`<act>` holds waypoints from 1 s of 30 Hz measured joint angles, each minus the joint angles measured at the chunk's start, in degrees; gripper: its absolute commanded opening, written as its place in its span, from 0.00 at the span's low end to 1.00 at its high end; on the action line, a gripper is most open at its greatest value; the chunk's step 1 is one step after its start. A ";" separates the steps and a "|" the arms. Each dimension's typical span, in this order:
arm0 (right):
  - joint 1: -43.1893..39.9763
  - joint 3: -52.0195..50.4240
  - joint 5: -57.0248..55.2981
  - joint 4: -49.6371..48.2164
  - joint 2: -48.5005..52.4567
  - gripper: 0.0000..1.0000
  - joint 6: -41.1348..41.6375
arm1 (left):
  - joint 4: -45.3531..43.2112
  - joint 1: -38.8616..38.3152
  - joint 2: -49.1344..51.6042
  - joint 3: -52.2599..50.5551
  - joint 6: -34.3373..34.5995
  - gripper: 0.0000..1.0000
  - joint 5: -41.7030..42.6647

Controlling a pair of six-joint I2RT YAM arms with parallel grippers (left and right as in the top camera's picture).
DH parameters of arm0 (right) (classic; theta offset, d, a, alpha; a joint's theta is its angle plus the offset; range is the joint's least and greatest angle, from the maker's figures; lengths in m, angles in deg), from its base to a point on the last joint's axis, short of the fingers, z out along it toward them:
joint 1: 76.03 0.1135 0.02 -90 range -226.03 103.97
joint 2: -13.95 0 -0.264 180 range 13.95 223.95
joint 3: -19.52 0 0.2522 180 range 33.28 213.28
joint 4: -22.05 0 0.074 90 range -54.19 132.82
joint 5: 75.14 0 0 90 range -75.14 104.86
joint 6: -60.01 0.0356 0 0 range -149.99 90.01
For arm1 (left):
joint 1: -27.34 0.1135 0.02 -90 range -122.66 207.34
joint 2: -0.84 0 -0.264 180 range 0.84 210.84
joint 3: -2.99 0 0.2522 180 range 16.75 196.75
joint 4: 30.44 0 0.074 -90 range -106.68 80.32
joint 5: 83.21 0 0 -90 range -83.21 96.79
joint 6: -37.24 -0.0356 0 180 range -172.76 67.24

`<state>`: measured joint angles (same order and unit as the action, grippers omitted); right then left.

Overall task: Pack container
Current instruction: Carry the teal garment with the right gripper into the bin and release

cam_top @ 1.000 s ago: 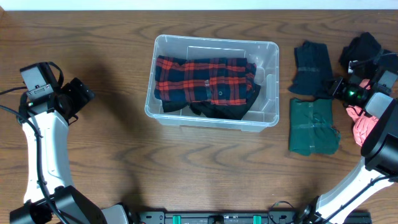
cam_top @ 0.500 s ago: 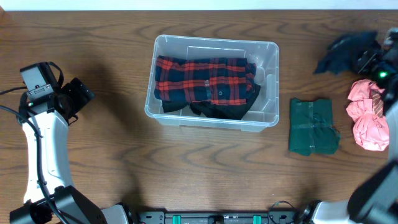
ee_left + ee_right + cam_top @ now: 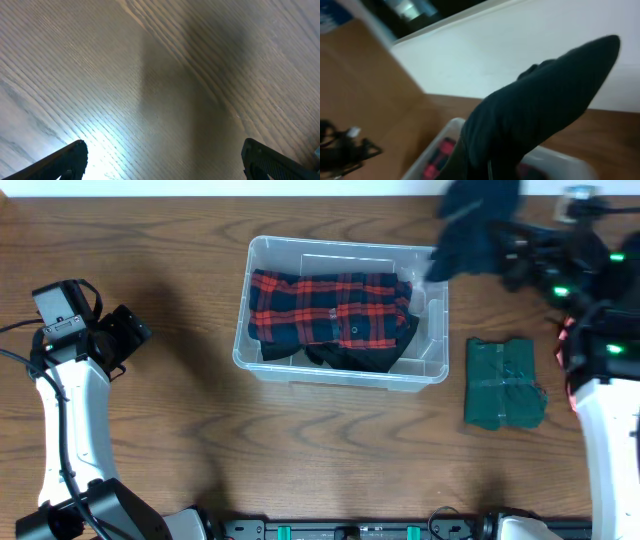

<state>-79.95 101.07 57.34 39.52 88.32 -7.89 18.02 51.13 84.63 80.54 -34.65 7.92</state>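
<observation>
Wooden table point(image 3: 330, 445), green cloth point(image 3: 503, 382) beside container point(image 3: 340, 377); right gripper point(image 3: 507, 248) grasping dark garment point(image 3: 468, 230), left gripper point(image 3: 138, 332) released.

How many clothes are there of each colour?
Red plaid shirt in the container: 1
Black garment under it: 1
Dark garment held up in the air: 1
Green folded garment on the table: 1
Pink garment, mostly hidden by the right arm: 1
Black garment on the table, hidden by the right arm: 1
Total: 6

Container point(image 3: 345, 246), green cloth point(image 3: 505, 383) on wooden table point(image 3: 300, 450)
</observation>
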 measured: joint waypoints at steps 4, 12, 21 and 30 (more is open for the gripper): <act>11.52 0.00 -7.56 -1.81 1.62 0.01 2.32 | 0.00 0.00 0.00 0.00 0.00 0.98 0.00; 32.11 0.00 -25.75 -8.90 9.70 0.01 9.40 | 0.02 0.00 0.00 0.00 0.00 0.98 0.00; 43.60 -0.02 -40.06 -21.27 23.10 0.01 21.20 | 0.00 0.00 0.00 0.00 0.00 0.98 0.00; 45.53 -0.02 -43.25 -21.53 28.89 0.38 27.93 | 0.00 0.00 0.00 0.00 0.00 0.98 0.00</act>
<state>-34.42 101.04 14.08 17.99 117.22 20.05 18.02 51.13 84.63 80.54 -34.65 7.92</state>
